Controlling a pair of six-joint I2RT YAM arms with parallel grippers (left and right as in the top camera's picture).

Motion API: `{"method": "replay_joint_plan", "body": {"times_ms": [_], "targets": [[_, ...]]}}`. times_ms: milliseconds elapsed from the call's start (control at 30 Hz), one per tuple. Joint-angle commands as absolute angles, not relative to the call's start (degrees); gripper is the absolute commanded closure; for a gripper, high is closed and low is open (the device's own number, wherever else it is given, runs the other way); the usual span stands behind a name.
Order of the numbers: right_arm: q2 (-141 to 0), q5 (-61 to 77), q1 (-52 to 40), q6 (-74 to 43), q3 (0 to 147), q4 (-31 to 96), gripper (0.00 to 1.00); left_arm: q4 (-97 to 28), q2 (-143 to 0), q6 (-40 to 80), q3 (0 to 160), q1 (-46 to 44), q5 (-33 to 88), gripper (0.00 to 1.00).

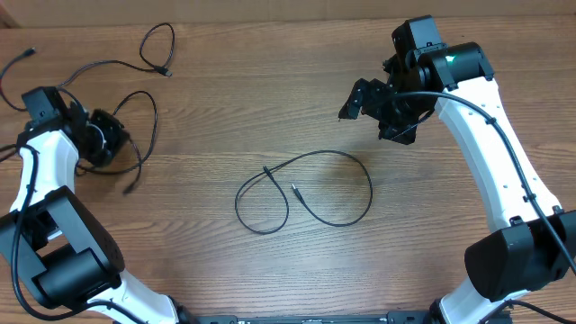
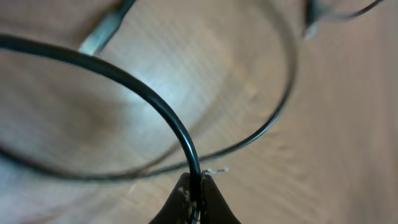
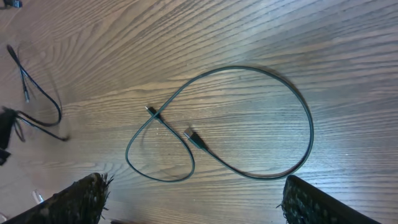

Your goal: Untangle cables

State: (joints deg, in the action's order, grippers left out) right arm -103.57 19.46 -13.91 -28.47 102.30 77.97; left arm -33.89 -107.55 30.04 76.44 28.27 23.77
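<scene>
Snugly inside the left claw: one cable.

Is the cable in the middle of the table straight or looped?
Looped. The middle cable curls into one large and one small loop, crossing itself near one plug end, as the overhead and right wrist views both show.

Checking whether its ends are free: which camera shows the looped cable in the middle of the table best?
The right wrist view: the looped cable spans about half the frame, both plug ends and its crossing sharp. Overhead shows the cable whole but small; the left wrist view misses it.
</scene>
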Motion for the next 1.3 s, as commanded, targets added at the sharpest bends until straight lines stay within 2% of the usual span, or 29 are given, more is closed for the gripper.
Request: {"method": "replay_joint_plan", "body": {"times_ms": [0,133,267,300,367,433,467,500,533,567,600,733,833,1067,1267], "targets": [[-102.9,19.3,-13.9,-28.1,102.3,77.7,0.11,-28.9,-107.9,32.1,77.7,28.0,25.6,0.96],[-102.9,19.3,-13.9,-28.1,102.3,77.7,0.11,-22.0,-107.9,34.5,77.7,27.6,25.5,0.96],[-102.9,19.3,-13.9,-28.3,102.3,77.7,0.11,-20.8,-108.2,35.6,77.7,27.6,23.7,0.96],[-102.9,19.3,-13.9,-28.3,102.3,77.7,0.11,-20.9,-108.4,35.6,77.7,27.6,23.2,0.94],[-102.9,19.3,-13.9,-28.3,102.3,77.7,0.11,-21.8,-108.8,35.4,77.7,27.6,21.4,0.85],[-102.9,19.3,-13.9,-28.3,102.3,77.7,0.11,-22.7,-109.5,34.8,77.7,27.6,20.3,0.83],[-102.9,19.3,-13.9,-28.3,102.3,77.7,0.11,-22.8,-110.0,33.7,77.6,27.6,20.4,0.75],[-102.9,19.3,-13.9,-28.3,102.3,77.7,0.11,-22.9,-110.3,32.5,77.6,27.6,20.4,0.59],[-102.9,19.3,-13.9,-28.3,102.3,77.7,0.11,-23.1,-110.6,31.1,77.6,27.6,20.4,0.25],[-102.9,19.3,-13.9,-28.3,102.3,77.8,0.11,-23.2,-110.6,29.6,77.6,27.6,20.4,0.05],[-102.9,19.3,-13.9,-28.3,102.3,77.8,0.11,-23.3,-110.6,27.5,77.6,27.6,20.4,0.00],[-102.9,19.3,-13.9,-28.3,102.3,78.0,0.09,-24.7,-109.0,25.3,78.2,27.9,22.3,0.00],[-102.9,19.3,-13.9,-28.3,102.3,77.7,0.00,-27.2,-106.5,25.3,79.7,27.8,25.5,0.00],[-102.9,19.3,-13.9,-28.3,102.3,77.5,0.00,-37.1,-95.4,24.8,82.3,25.3,29.2,0.00],[-102.9,20.1,-13.7,-28.2,102.5,77.8,0.00,-51.7,-88.5,13.6,82.3,15.8,37.1,0.01]]}}
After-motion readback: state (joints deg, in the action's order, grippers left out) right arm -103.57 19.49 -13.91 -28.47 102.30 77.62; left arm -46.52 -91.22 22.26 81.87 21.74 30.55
